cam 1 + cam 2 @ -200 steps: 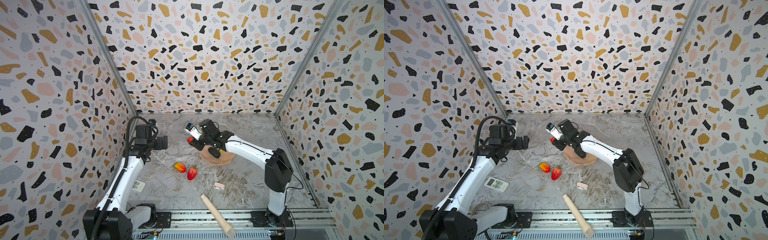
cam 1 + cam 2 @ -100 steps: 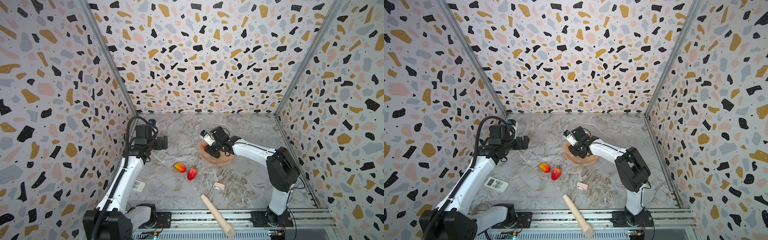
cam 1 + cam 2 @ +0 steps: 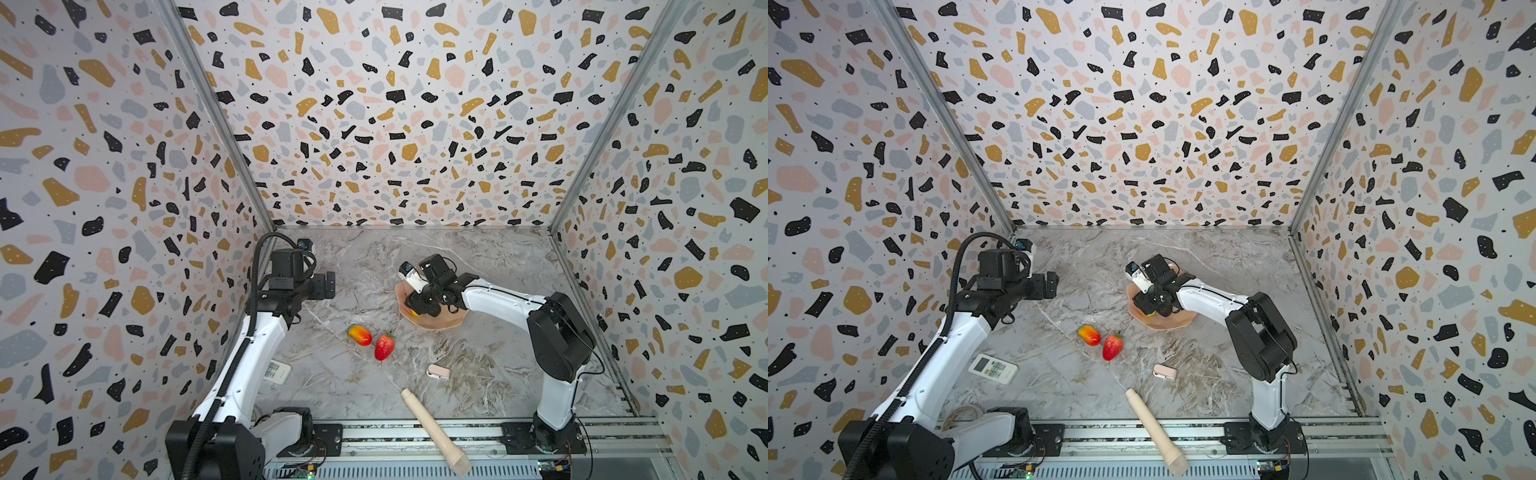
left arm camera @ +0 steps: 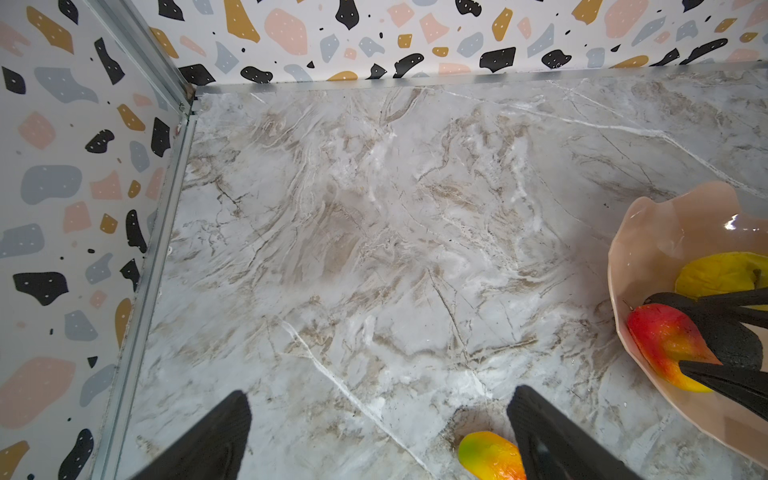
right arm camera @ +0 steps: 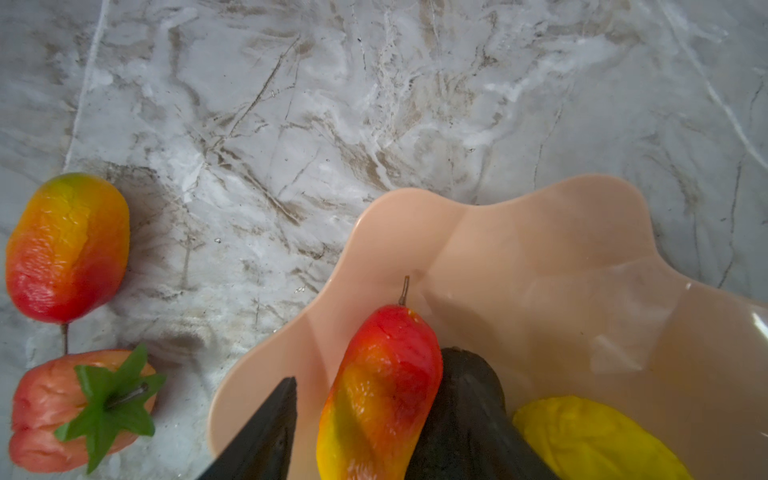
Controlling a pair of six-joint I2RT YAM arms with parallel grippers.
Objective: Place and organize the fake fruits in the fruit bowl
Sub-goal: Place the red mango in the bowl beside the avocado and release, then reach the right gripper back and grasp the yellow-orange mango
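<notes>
Right gripper, jaws parted, releases a red-yellow fruit in the fruit bowl; lifting straight up should avoid dragging it, while left gripper waits open.

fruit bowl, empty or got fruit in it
Partly filled. The fruit bowl holds the yellow fruit, the black oval and one red-orange oval; the strawberry lies outside it.

Right gripper low over the bowl

It covers the bowl's left part, jaws unclear. On the marble table, a red-yellow fruit and a strawberry lie just beside each other, left of the bowl. A pink clip, a wooden rod and a remote lie nearer the front
</notes>
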